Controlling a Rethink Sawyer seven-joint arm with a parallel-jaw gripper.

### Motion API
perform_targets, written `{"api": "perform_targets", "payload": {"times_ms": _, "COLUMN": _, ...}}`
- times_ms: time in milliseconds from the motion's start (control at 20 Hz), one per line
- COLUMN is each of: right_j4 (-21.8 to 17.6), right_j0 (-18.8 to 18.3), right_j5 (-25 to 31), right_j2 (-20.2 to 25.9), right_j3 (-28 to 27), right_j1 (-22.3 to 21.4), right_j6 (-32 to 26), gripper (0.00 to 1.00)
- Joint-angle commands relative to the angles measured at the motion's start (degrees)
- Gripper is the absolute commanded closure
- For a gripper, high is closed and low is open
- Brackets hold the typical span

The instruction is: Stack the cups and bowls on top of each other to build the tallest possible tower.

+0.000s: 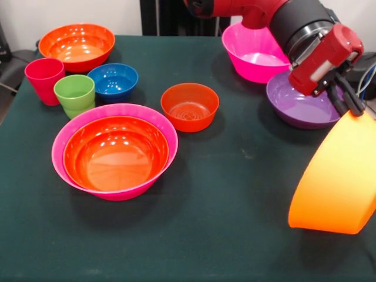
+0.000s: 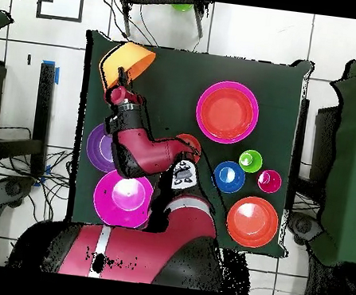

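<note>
Light orange bowl (image 1: 335, 182): nearest the camera, lower right of the front view; tilted steeply, lifted off the cloth, hanging by its rim from my gripper (image 1: 351, 104)
Gripper: closed on that bowl's upper rim; fingers pinching the edge, nothing else held
Tower (image 1: 114, 151): left of centre; red-orange bowl (image 1: 116, 153) nested in a magenta bowl (image 1: 70, 132), well apart from my load
Cups: red-pink cup (image 1: 43, 80) and green cup (image 1: 75, 95) upper left, upright, just beside the blue bowl (image 1: 113, 80)
Other bowls: small orange-red bowl (image 1: 190, 106) at centre; purple bowl (image 1: 296, 106) and second magenta bowl (image 1: 255, 53) under my arm; another red-orange bowl (image 1: 76, 46) top left
Risk: a rim pinch on a big tilted bowl looks weak; I judge it could swing or slip out, or clip the purple bowl; landing tilted on the tower, it could skid off
Surface: dark green cloth over the table (image 1: 235, 205); flat, uncluttered in front
Room: pale tiled floor (image 2: 251, 34)
</note>
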Motion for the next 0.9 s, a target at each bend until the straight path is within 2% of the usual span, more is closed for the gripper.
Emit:
{"api": "perform_targets", "payload": {"times_ms": 50, "right_j4": -0.1, "right_j0": -0.1, "right_j5": 9.8, "right_j2": 2.1, "right_j3": 1.8, "right_j1": -4.1, "right_j6": 3.6, "gripper": 1.00}}
{"api": "perform_targets", "payload": {"times_ms": 250, "right_j4": -1.4, "right_j0": -0.9, "right_j5": 12.0, "right_j2": 3.1, "right_j3": 2.2, "right_j1": -6.7, "right_j6": 4.6, "gripper": 1.00}}
{"api": "perform_targets", "payload": {"times_ms": 600, "right_j4": -1.2, "right_j0": -1.5, "right_j5": 7.9, "right_j2": 3.7, "right_j3": -0.3, "right_j1": -1.6, "right_j6": 3.9, "gripper": 1.00}}
{"api": "perform_targets", "payload": {"times_ms": 900, "right_j4": -0.1, "right_j0": -1.0, "right_j5": 6.2, "right_j2": 3.8, "right_j3": -1.1, "right_j1": 0.0, "right_j6": 3.4, "gripper": 1.00}}
